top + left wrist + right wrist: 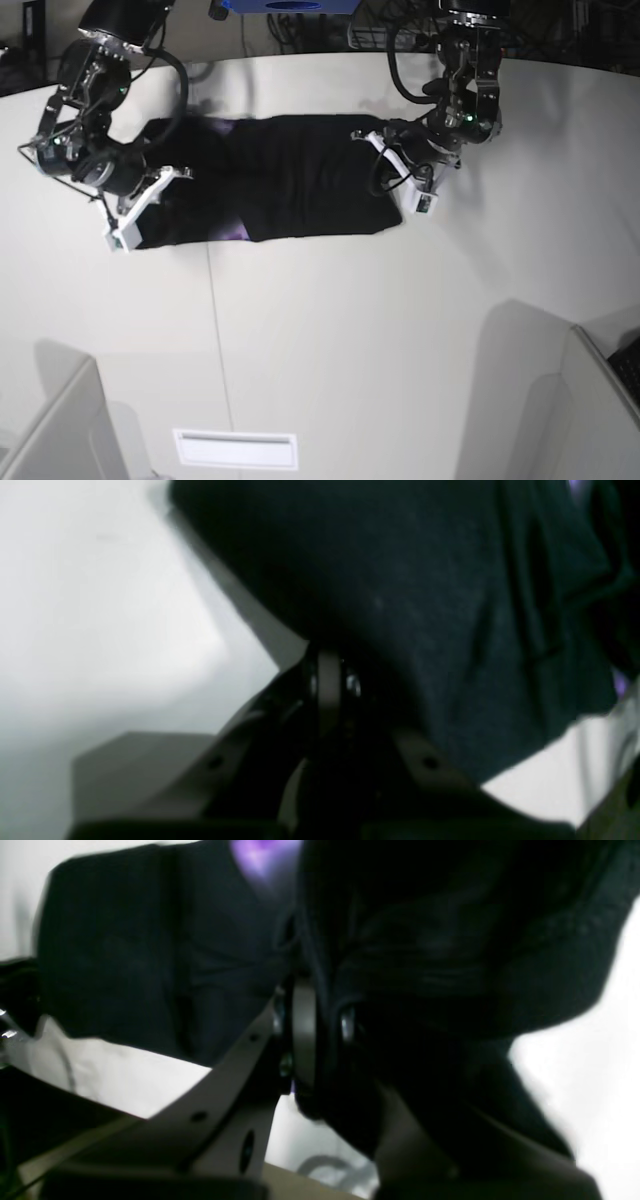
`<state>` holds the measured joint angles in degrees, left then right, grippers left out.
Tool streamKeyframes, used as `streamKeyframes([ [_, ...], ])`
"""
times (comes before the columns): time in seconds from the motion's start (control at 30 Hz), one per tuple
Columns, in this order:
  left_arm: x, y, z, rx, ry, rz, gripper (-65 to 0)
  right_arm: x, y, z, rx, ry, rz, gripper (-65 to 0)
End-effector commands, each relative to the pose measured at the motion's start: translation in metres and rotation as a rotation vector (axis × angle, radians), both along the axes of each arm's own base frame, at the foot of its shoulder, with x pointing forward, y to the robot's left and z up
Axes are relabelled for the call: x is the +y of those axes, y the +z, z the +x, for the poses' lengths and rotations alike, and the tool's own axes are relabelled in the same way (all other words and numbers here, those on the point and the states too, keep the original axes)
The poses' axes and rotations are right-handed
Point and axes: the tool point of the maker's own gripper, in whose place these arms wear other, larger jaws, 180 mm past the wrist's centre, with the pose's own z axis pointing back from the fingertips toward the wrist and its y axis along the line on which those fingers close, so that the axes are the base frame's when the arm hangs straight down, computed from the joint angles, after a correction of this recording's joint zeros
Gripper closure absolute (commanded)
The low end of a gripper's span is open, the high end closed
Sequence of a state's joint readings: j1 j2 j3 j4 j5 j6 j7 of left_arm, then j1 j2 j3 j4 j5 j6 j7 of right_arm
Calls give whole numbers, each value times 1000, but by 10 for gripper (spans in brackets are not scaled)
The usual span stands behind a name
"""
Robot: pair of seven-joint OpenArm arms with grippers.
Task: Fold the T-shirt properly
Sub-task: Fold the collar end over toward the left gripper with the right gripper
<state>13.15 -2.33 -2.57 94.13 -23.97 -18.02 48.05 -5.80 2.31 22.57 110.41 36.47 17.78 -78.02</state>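
Black, rumpled T-shirt (300, 180), purple peeking out; right jaws (325, 1015) nipping cloth, left (327, 655) closed.

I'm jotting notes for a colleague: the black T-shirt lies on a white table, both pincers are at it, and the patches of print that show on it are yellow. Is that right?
Not quite: the patches of print showing on the T-shirt are purple, as the base view shows. The rest stands: it is black, lies on a white table, and both pincers are at it.
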Motion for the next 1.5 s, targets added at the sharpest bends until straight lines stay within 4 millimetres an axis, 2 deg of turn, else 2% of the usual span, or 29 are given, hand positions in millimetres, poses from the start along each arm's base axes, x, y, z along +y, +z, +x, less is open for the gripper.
streamKeyframes([
  [0.0,3,0,0,5,-8,20,0,14,13,6,-53,17,28,0],
  [0.17,5,-1,-3,11,-6,25,0,61,18,0,-61,90,102,0],
  [0.3,9,8,-1,-18,-2,32,0,90,20,-5,-57,148,147,0],
  [0.43,18,20,2,-55,-1,61,0,116,24,-8,-57,188,195,0],
  [0.67,21,20,2,-47,19,66,0,154,31,-15,-25,234,261,0],
  [0.8,18,19,1,-45,11,64,0,172,41,-12,-54,233,323,0],
  [1.07,21,21,3,-52,19,66,0,188,32,-5,-13,179,388,0],
  [1.23,21,21,3,-53,19,66,0,188,22,5,-9,129,402,0],
  [1.37,22,22,4,-55,20,68,0,189,8,3,36,124,401,0],
  [1.47,28,22,4,-56,14,83,0,189,6,8,25,106,404,0],
])
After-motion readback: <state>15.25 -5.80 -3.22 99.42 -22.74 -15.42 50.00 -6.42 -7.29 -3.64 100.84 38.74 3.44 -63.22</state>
